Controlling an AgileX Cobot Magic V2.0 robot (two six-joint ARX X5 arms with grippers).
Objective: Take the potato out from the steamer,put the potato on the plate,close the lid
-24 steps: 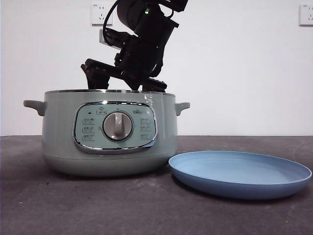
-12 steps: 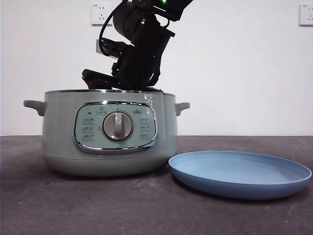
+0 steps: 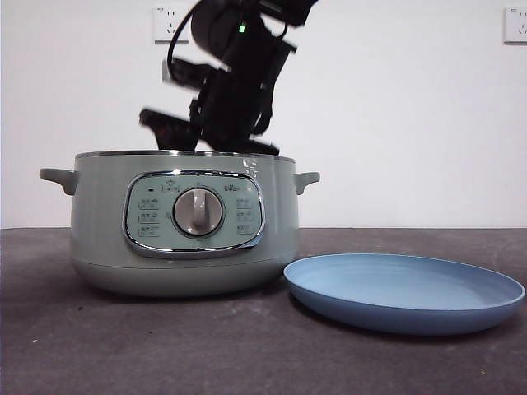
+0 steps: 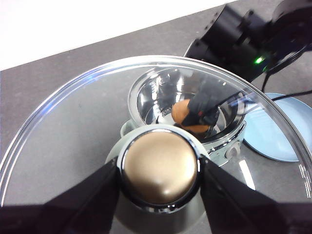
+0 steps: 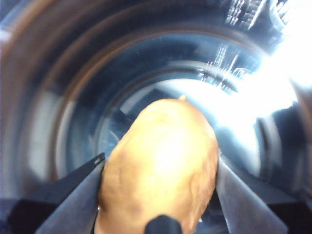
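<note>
The sage-green steamer (image 3: 181, 226) stands open at the left in the front view. My right gripper (image 5: 161, 178) reaches down into it and is shut on the orange-brown potato (image 5: 161, 165), both jaws against its sides, above the shiny pot floor. Seen through the lid in the left wrist view, the potato (image 4: 183, 111) sits inside the steamer (image 4: 229, 141) with the right arm (image 4: 243, 39) over it. My left gripper (image 4: 158, 175) is shut on the knob (image 4: 158, 168) of the clear glass lid (image 4: 73, 122), held high above the pot. The light-blue plate (image 3: 403, 290) lies to the steamer's right.
The right arm (image 3: 235, 74) comes down dark and large over the steamer's rim in the front view. Dark grey table (image 3: 123, 346) runs in front of the pot and plate. A white wall with sockets (image 3: 169, 23) stands behind.
The right arm dipped lower into the steamer half a second ago and has now risen a little, blurred with motion. Steamer and plate have not moved.
</note>
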